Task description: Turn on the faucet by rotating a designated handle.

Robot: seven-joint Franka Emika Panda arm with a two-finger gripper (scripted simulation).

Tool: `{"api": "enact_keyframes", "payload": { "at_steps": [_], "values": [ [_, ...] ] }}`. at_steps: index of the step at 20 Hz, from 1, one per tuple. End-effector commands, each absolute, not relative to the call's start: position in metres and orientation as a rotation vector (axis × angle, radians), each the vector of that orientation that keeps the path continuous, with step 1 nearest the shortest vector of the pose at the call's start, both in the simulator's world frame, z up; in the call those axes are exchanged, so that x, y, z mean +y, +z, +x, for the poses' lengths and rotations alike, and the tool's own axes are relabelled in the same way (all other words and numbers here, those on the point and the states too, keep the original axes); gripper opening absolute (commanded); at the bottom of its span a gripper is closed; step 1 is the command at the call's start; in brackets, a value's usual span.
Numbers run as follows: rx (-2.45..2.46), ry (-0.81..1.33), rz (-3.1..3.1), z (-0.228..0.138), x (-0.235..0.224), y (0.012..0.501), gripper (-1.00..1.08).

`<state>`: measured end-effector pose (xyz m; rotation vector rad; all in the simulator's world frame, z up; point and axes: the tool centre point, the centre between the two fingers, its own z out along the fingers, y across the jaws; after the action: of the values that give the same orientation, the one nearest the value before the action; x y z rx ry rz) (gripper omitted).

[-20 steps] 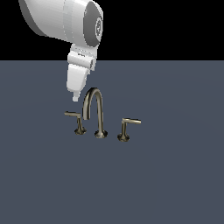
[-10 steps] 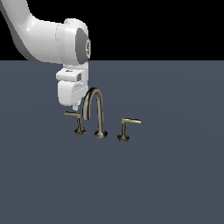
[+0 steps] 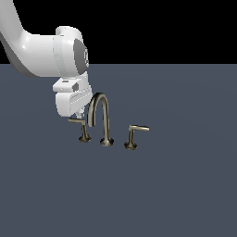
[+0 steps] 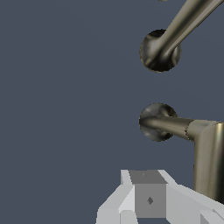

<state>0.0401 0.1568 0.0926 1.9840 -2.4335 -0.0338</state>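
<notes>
The brass faucet has an arched spout between two lever handles. The handle with its thin bar pointing to the exterior view's left stands left of the spout. Its twin stands to the right. My gripper hangs just above and behind the left handle's bar, close beside the spout. In the wrist view the handle's flared base and bar lie next to my gripper, and the spout base is farther off. The fingers show no gap and hold nothing.
The faucet stands on a flat dark blue-grey surface. The white arm comes in from the exterior view's upper left. Nothing else stands on the surface.
The arm has swung to the exterior view's left and come down. The hand went from higher up to just over the left handle's bar. The faucet has not moved.
</notes>
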Motion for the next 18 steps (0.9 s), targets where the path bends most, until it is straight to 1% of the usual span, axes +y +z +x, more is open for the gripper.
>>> {"api": "enact_keyframes", "payload": {
  "at_steps": [1,8,18],
  "values": [
    [-2.447,-0.009,1.97,0.042,0.158,0.091,-1.0],
    [-2.45,-0.001,1.966,0.043,0.158,0.091,-1.0],
    [-2.45,-0.001,1.966,0.013,0.185,0.091,-1.0]
  ]
}}
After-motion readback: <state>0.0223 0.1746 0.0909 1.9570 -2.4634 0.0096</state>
